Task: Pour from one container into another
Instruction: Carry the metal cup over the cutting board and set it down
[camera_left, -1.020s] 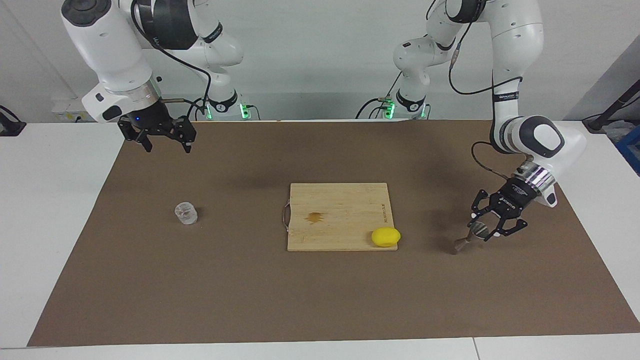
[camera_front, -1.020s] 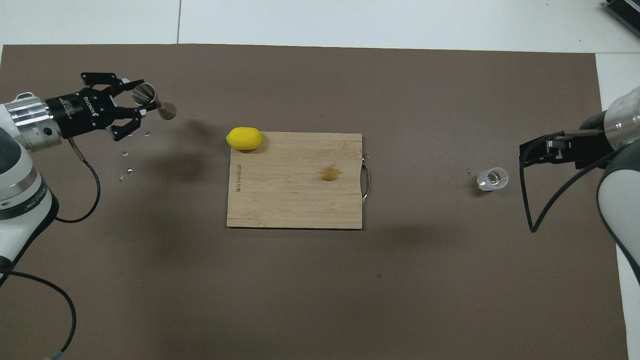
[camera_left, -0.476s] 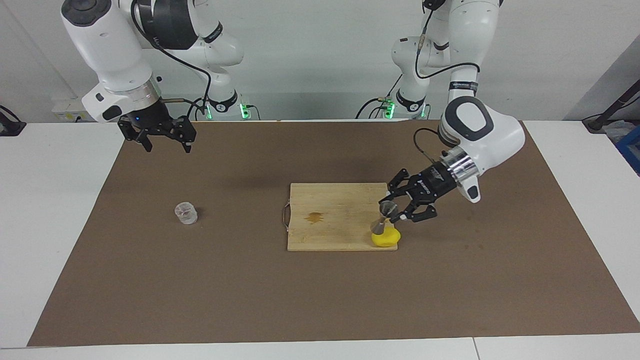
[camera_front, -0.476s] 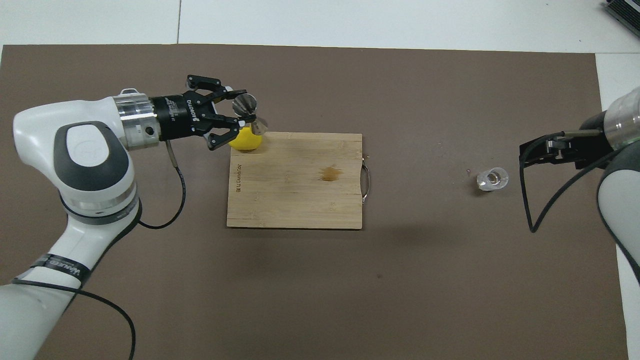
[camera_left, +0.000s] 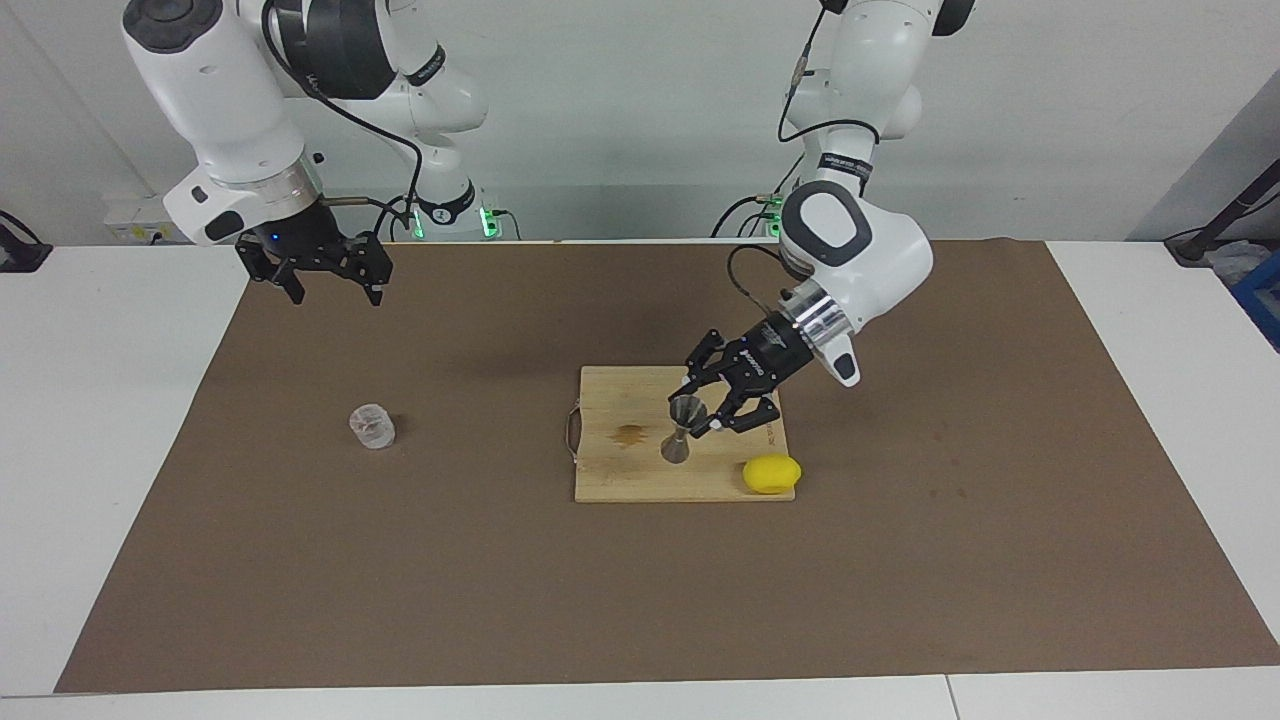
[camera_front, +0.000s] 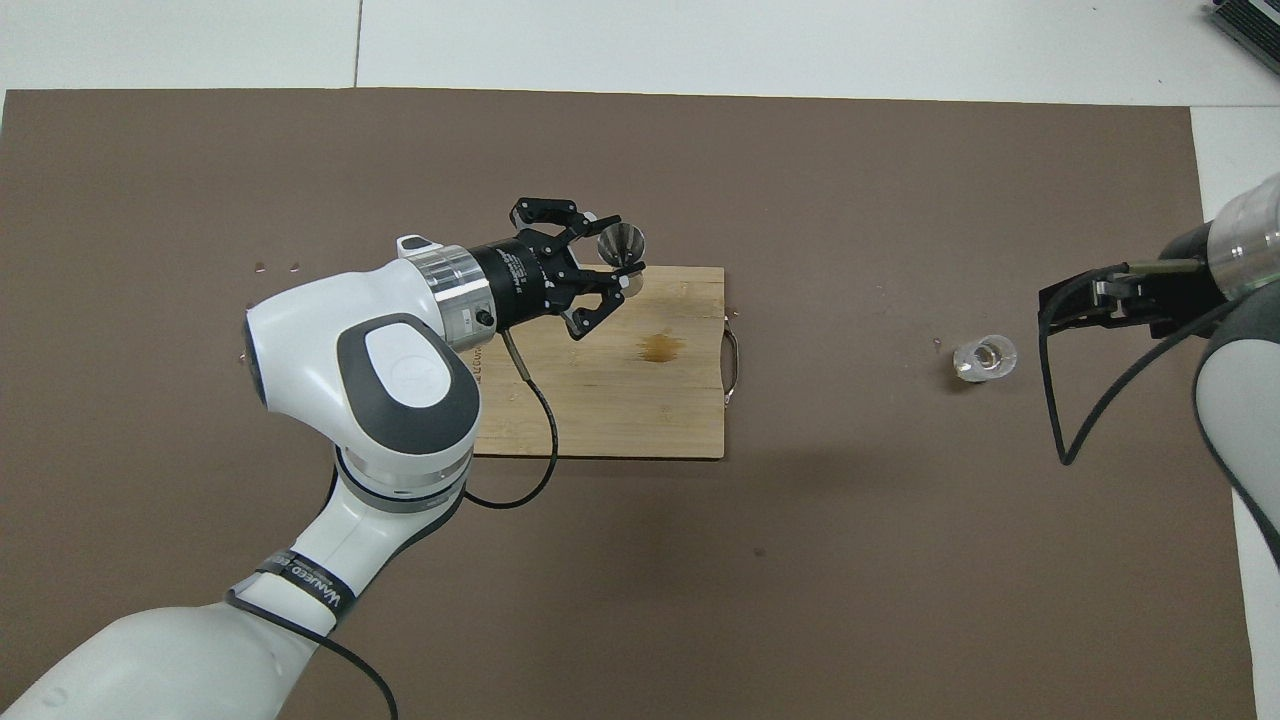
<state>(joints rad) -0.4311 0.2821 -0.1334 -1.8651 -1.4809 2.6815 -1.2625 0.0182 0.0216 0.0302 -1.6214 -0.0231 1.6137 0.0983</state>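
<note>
Facing view. The left gripper (camera_left: 700, 410) is clamped on the small shiny steel hourglass-shaped jigger (camera_left: 681, 429), held by its upper cone over the pale wooden cutting board (camera_left: 640, 480). The jigger hangs nearly upright, slightly tilted, its lower cone well above the board. A brown stain (camera_left: 629, 436) lies beside the lower cone, and the yellow lemon (camera_left: 771, 473) sits at the board's corner, toward the left arm's end of the table. Risk, as a judgement: the grip is high on a smooth, tapering cone, so the jigger could slip or swing, and if released while tilted it may topple on its narrow base. The right gripper (camera_left: 333, 283) waits with its jaws apart, raised above the brown mat (camera_left: 400, 600); the small clear ribbed glass tumbler (camera_left: 372, 426) stands on the mat well apart from both grippers, toward the right arm's end.

Overhead view. The left gripper (camera_front: 612, 272) holds the jigger (camera_front: 621, 245), whose open mouth shows as a bright, seemingly empty cone over the edge of the cutting board (camera_front: 600, 400). The tumbler (camera_front: 984, 359) stands upright near the waiting right gripper (camera_front: 1075, 303), something small and dark at its bottom. Further risk: glass is slippery and light, and the jigger's mouth is narrow, so a pour could spill.
</note>
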